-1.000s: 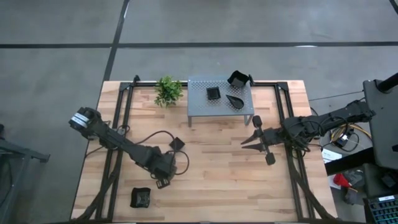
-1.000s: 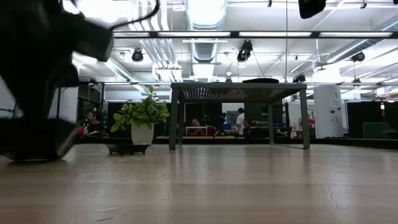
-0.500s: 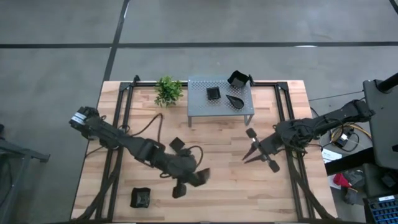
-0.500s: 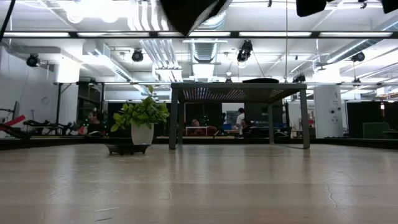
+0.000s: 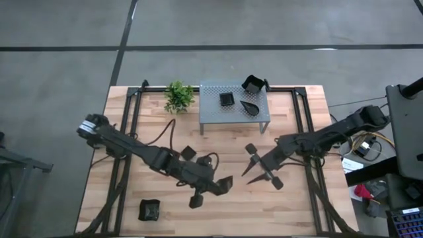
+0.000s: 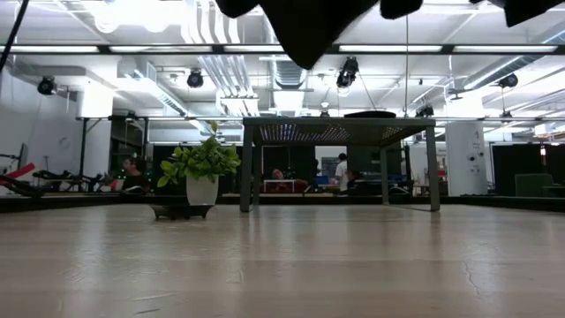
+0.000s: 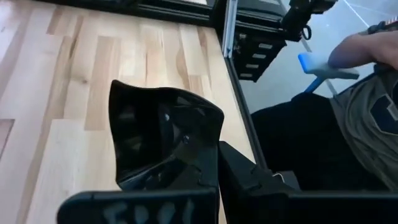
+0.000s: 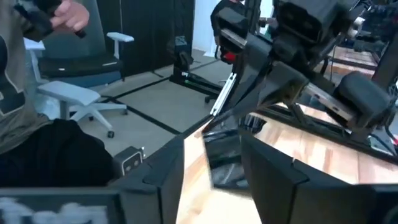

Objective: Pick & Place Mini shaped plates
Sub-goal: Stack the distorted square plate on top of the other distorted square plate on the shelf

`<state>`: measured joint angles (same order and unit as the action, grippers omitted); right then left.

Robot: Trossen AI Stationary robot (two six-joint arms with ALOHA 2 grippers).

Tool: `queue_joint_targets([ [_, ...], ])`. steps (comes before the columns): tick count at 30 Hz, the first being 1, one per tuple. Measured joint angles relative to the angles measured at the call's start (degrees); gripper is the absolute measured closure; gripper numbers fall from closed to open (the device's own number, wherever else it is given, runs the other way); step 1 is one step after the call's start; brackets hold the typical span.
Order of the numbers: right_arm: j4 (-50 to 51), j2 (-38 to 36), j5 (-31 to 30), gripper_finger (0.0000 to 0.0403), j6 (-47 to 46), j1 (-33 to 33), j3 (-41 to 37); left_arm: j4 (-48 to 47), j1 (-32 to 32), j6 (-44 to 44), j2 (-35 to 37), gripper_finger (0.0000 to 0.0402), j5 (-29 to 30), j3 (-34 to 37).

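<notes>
My left gripper [image 5: 213, 188] hangs above the table's near middle, shut on a black mini shaped plate [image 5: 225, 185], a deep dish with a wavy rim [image 7: 155, 134]. My right gripper [image 5: 250, 169] stands open just to its right and points at it; in the right wrist view the dish [image 8: 224, 158] shows between the spread fingers, farther off. One black plate [image 5: 188, 153] lies flat on the table behind the left arm. Another [image 5: 149, 209] lies at the near left. Three more [image 5: 227, 99] [image 5: 250, 106] [image 5: 253, 83] sit on the grey shelf. My left gripper pinches the dish by its wall near one corner [image 7: 198, 163] between its two fingers. The dish is lifted clear of the table and tipped on edge, with its hollow turned sideways. The fingers themselves hide how far back the wall reaches.
The grey perforated shelf [image 5: 218, 114] stands at the far middle, with a small green plant [image 5: 178, 96] to its left. Black frame rails [image 5: 305, 132] run along both sides of the table. A seated person [image 7: 367, 93] is beyond the table's edge.
My left gripper has risen from low over the table's near left and swung toward the middle, turning as it went; the dish has gone with it, clear of the wood. My right gripper has come from beside the shelf toward the near side and the left gripper.
</notes>
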<state>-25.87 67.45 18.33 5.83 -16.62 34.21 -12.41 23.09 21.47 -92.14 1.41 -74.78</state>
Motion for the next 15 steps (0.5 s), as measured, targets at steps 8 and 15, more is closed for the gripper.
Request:
queue_joint_targets([
  [8,-0.73,9.49,0.28,0.0232,-2.69,0.02,4.04,8.78,0.11,-2.50,-6.44,0.0401,-2.39,-0.75],
  [15,2.61,13.43,9.46,0.0232,-4.41,0.00,7.35,8.43,0.39,-1.18,-8.24,0.0401,-2.85,-1.44],
])
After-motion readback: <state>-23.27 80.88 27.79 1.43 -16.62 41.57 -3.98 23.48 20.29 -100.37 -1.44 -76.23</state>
